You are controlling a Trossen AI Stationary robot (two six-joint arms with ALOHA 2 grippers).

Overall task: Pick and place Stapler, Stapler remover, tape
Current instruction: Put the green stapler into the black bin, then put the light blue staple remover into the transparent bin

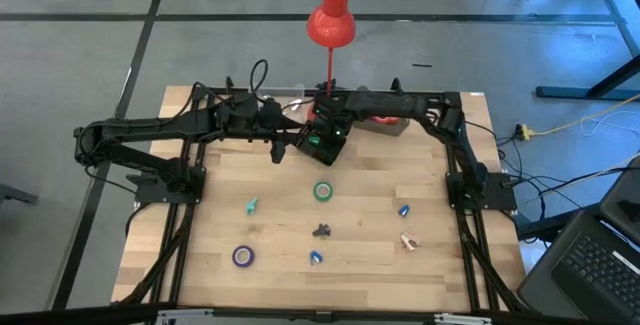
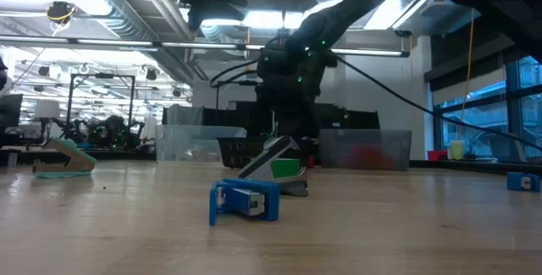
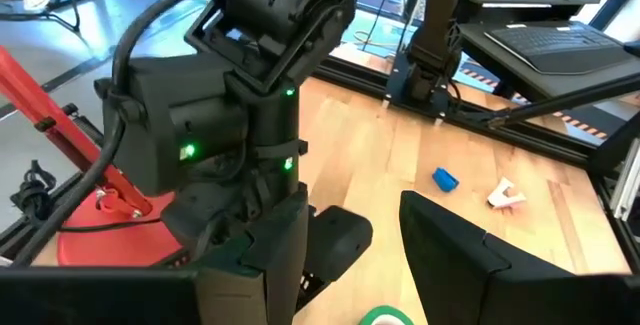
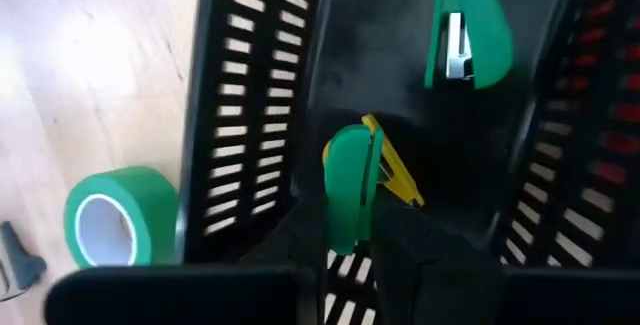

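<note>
The right hand (image 1: 325, 143) hangs over the black slotted tray (image 4: 250, 95), clamped on a green-and-yellow piece (image 4: 352, 190); I cannot tell whether it is a stapler or a remover. It appears to be held there for dropping in beside the green stapler (image 4: 470, 25) already lying in the tray. The left hand (image 1: 279, 148) waits just beside the tray, fingers apart and empty, close enough to crowd the right arm. The green tape (image 1: 323, 191) lies near the tray on the worktop (image 1: 450, 265), and the purple tape (image 1: 243, 256) lies well away from it. A red lamp (image 1: 330, 20) stands behind the tray.
</note>
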